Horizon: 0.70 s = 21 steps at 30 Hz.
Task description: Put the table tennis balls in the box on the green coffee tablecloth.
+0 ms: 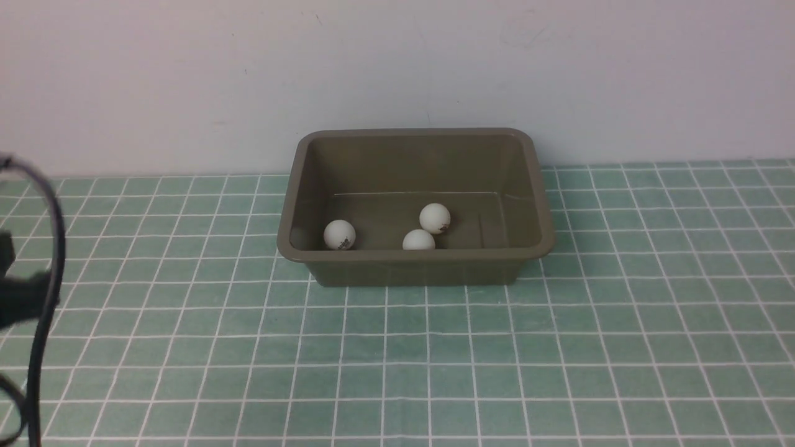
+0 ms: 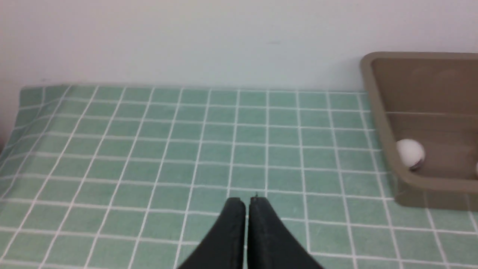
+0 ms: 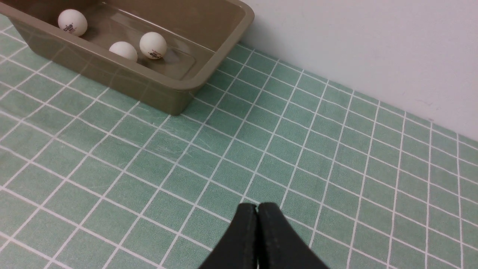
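Left jaws were clenched tip to tip with nothing between them, held high over bare cloth well to the left of the box [image 1: 415, 273]. Right jaws were likewise pressed together and empty, over bare cloth on the box's right side. Neither pair touched anything.

The green coffee tablecloth [image 1: 435, 360] lay flat, and no ball showed on it in any view. The box stood upright on it, close to the wall [image 1: 397, 62]. All three table tennis balls [image 1: 435, 218] lay on the box floor. One ball [image 1: 340, 235] sat by the near left corner. The other two sat close together near the middle; whether they touched I could not tell.

Finding: I judged the task complete. Empty, clenched jaws standing clear of the box fitted a rest posture, not a pending pick. The box's high walls should keep the balls in.
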Each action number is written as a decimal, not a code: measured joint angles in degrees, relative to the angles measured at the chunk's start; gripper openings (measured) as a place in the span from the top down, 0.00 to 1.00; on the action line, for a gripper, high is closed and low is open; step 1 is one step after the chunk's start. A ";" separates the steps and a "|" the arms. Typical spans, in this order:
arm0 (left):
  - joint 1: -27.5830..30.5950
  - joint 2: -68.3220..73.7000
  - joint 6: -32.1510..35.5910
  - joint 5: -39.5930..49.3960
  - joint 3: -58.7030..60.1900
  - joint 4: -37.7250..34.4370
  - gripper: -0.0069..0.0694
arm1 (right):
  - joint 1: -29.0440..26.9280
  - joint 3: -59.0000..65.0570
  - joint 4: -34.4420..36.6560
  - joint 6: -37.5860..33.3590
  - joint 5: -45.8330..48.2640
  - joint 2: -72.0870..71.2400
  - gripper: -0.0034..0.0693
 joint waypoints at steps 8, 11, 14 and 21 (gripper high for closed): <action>1.20 -21.21 -1.58 -0.73 15.65 4.90 0.91 | 0.00 0.00 0.00 0.00 0.00 0.00 0.97; 1.20 -26.99 -1.58 -0.72 18.73 5.18 0.91 | 0.00 0.00 0.00 0.00 0.00 0.00 0.97; 1.20 -32.93 -1.58 -0.17 21.87 5.22 0.91 | 0.00 0.00 0.00 0.06 0.00 0.00 0.97; 5.42 -35.69 -4.16 0.11 27.57 5.18 0.91 | 0.00 0.00 0.00 1.11 0.00 0.00 0.97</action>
